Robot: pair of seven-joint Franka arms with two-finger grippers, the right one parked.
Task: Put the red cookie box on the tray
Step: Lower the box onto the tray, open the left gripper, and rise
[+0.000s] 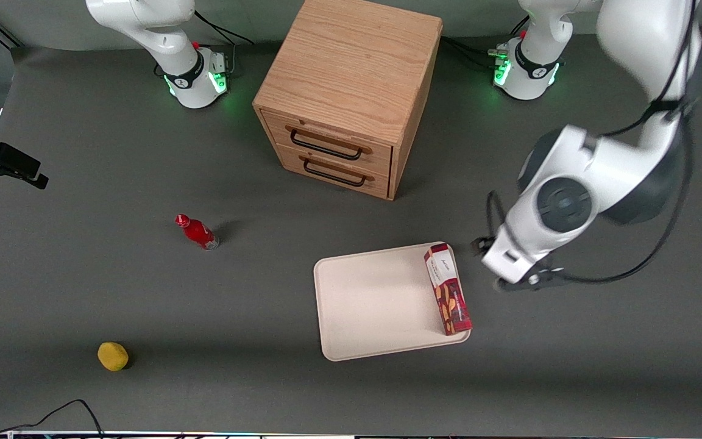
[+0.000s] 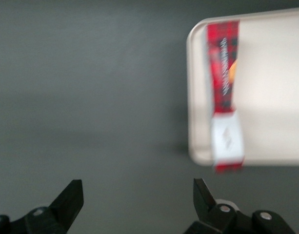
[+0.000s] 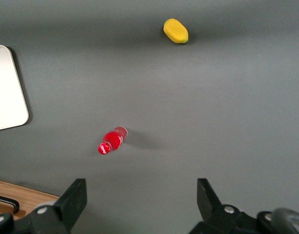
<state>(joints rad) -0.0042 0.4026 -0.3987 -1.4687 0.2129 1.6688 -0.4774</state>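
The red cookie box (image 1: 448, 289) lies flat on the cream-white tray (image 1: 375, 302), along the tray's edge nearest the working arm. The wrist view shows the red cookie box (image 2: 223, 92) with its white end panel near the rim of the tray (image 2: 271, 87). My left gripper (image 1: 518, 281) hangs over the bare table beside the tray, toward the working arm's end, apart from the box. Its fingers (image 2: 71, 197) stand wide open with nothing between them; the left gripper (image 2: 138, 197) holds nothing.
A wooden two-drawer cabinet (image 1: 345, 91) stands farther from the front camera than the tray. A small red bottle (image 1: 197, 231) and a yellow fruit (image 1: 113, 356) lie toward the parked arm's end of the table.
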